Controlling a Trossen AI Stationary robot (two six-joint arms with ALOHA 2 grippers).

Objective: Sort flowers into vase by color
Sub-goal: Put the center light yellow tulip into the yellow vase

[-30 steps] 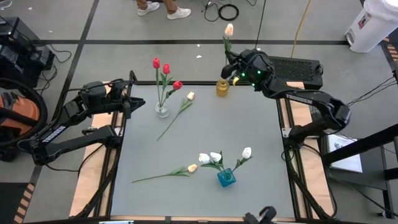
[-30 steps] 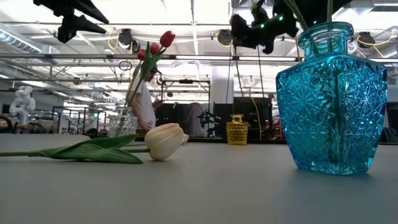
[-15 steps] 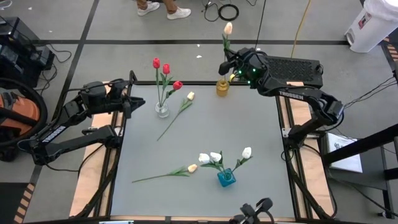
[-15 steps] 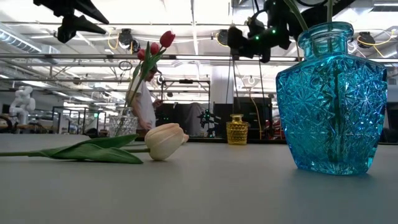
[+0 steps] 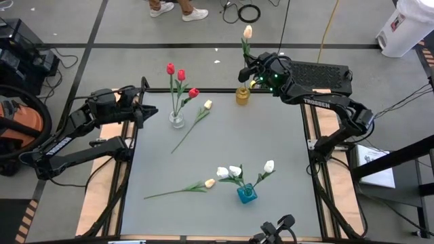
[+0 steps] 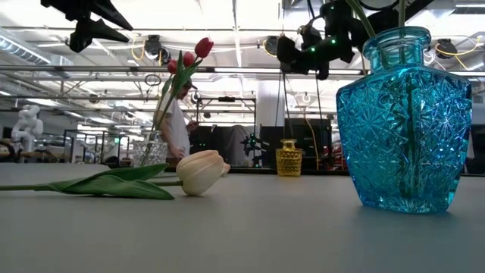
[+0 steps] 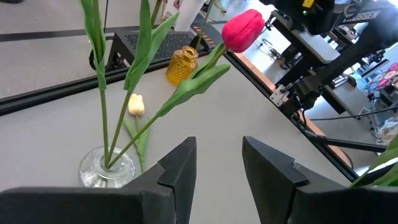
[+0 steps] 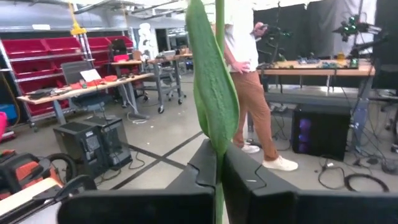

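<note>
The floor (image 5: 169, 57) was grey concrete crossed by dark tape lines. Red storage bins (image 8: 37, 53) filled shelves at upper left of the right wrist view, near workbenches (image 8: 87, 87). A person (image 8: 252, 74) in brown trousers stood mid-room. Bright ceiling lights (image 6: 227, 15) ran overhead.

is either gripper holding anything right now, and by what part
The right gripper is shut on the thin green stem of a cream-yellow tulip, above the small yellow glass vase. The left gripper holds nothing.

Bright even overhead light, ceiling glare at table height, soft shadows, sharp focus
</note>
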